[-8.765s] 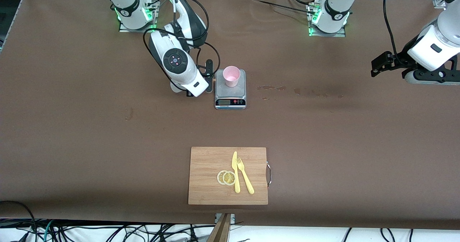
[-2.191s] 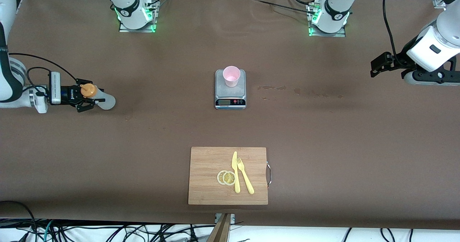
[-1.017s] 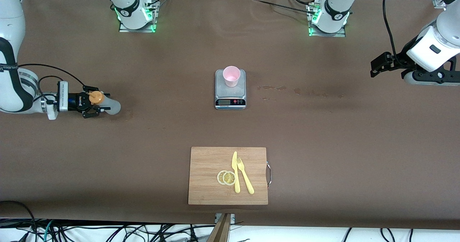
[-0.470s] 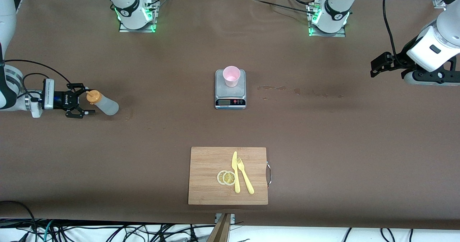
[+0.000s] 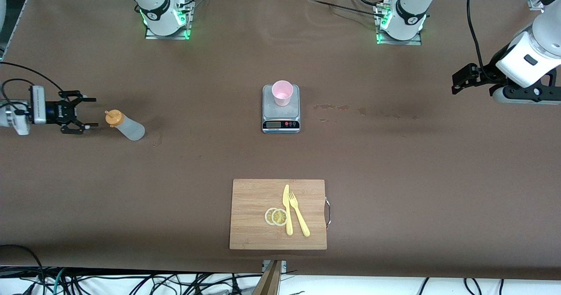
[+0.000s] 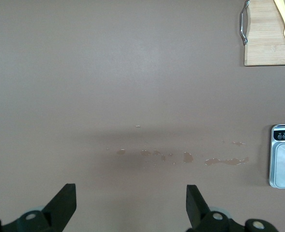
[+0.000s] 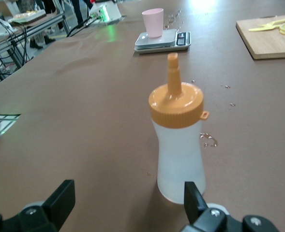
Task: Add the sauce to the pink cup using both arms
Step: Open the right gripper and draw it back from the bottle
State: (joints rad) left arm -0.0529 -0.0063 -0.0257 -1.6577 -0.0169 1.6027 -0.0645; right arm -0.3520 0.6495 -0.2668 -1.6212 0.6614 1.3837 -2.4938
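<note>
- Right gripper [image 5: 81, 112] hangs low over the bench [image 5: 175, 163] at the right arm's end, its fingers spread wide with nothing between them; the right wrist view shows both fingertips [image 7: 60, 195] parted and the sauce [image 7: 177, 133] standing a short way off in front of them.
- Sauce [image 5: 124, 125] stands upright on the bench just beside that gripper, toward the middle of the bench and apart from the fingers, its orange-yellow cap [image 7: 176, 102] and nozzle on top.
- Pink cup [image 5: 282, 93] sits upright on the platform of a grey scale [image 5: 281, 119] near the middle of the bench, well apart from the sauce and toward the left arm's end from it; the scale's display and buttons face the front camera.
- Left gripper [image 5: 463, 79] waits over the bench at the left arm's end, well apart from the cup; the left wrist view shows its fingers [image 6: 194, 200] held wide apart and bare, with brown bench and a few wet-looking marks [image 6: 181, 157] below.
- Wooden cutting board [image 5: 254, 198] lies nearer to the front camera than the scale, carrying two lemon slices [image 5: 276, 216], a yellow knife [image 5: 287, 211] and a yellow fork [image 5: 299, 213] side by side.
</note>
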